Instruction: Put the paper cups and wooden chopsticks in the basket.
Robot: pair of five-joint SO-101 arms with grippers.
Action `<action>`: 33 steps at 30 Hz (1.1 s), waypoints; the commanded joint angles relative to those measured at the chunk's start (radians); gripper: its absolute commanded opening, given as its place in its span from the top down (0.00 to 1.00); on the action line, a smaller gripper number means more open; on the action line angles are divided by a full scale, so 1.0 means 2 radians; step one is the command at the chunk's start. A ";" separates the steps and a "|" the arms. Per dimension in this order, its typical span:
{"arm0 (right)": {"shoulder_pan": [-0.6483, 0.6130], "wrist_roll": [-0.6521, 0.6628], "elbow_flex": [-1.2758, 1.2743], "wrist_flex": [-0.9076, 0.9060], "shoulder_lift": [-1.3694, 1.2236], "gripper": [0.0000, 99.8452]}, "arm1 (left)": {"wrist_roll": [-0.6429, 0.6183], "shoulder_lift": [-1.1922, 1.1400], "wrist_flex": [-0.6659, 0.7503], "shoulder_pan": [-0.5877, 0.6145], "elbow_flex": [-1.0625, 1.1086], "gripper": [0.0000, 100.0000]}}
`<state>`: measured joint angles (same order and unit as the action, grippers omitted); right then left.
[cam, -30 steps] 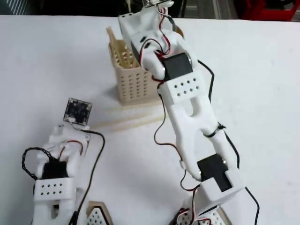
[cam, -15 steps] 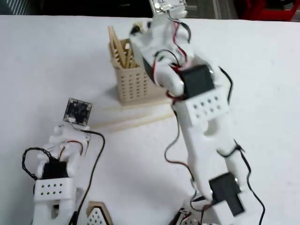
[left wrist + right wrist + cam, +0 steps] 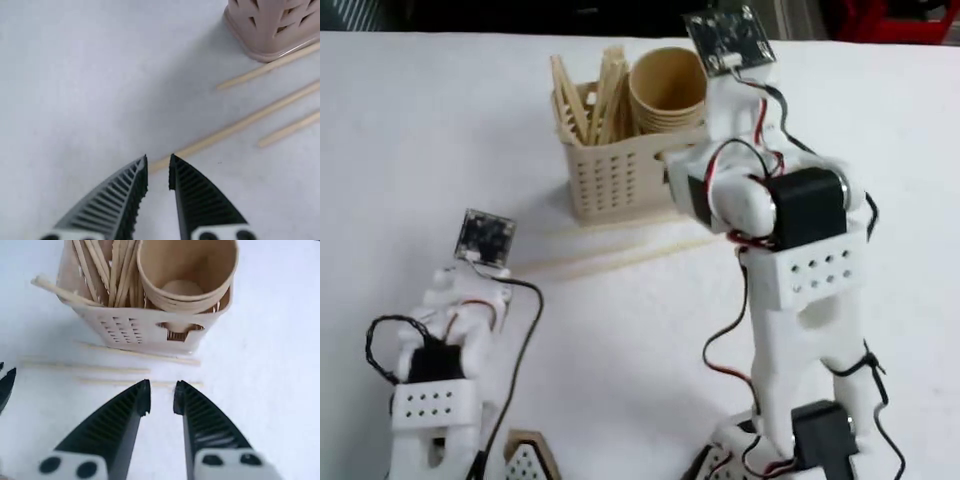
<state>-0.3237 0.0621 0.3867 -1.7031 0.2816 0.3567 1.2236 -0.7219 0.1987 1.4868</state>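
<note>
From the high view I see the basket [image 3: 620, 175] standing on the white table [image 3: 440, 120], with the stacked paper cups [image 3: 667, 92] nested in one side of it and a bundle of stowed chopsticks [image 3: 588, 95] standing in the other. The loose chopsticks [image 3: 610, 258] lie flat just in front of the basket's foot. The right arm [image 3: 805, 250] is beside the basket on the cup side and the left arm [image 3: 432, 385] sits well back from it. Through the left wrist view, the left gripper [image 3: 158, 167] hangs low over the table, its jaws a narrow gap apart and holding nothing, with the near end of one loose chopstick just beyond its tips and the basket's corner [image 3: 275, 25] farther on. Through the right wrist view, the right gripper [image 3: 161, 392] hovers in front of the basket [image 3: 145, 327], jaws parted and empty, above three loose chopsticks [image 3: 125, 383]. I judge the cups done and the last sticks still to collect. Next I would drop one gripper straight over a single stick, pinch it near its middle, lift, tilt it upright and lower it into the basket.
</note>
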 commanded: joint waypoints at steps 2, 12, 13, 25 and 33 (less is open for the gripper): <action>-0.008 0.104 -0.074 -0.006 0.041 0.92 | -0.001 0.009 0.011 0.049 -0.012 0.91; -0.111 0.259 -0.259 -0.004 0.093 0.92 | -0.046 0.008 0.011 0.135 -0.038 0.91; -0.123 0.271 -0.274 -0.003 0.089 0.92 | -0.052 0.008 0.011 0.143 -0.039 0.91; -0.204 0.358 -0.305 0.125 -0.088 0.86 | -0.089 0.008 0.028 0.189 -0.041 0.91; -0.203 0.436 -0.245 0.138 -0.189 0.69 | -0.089 0.008 0.028 0.189 -0.041 0.91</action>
<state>-0.7242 0.8846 -0.1718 -1.4362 -0.0621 0.1910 1.2236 -0.6866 0.5685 1.4638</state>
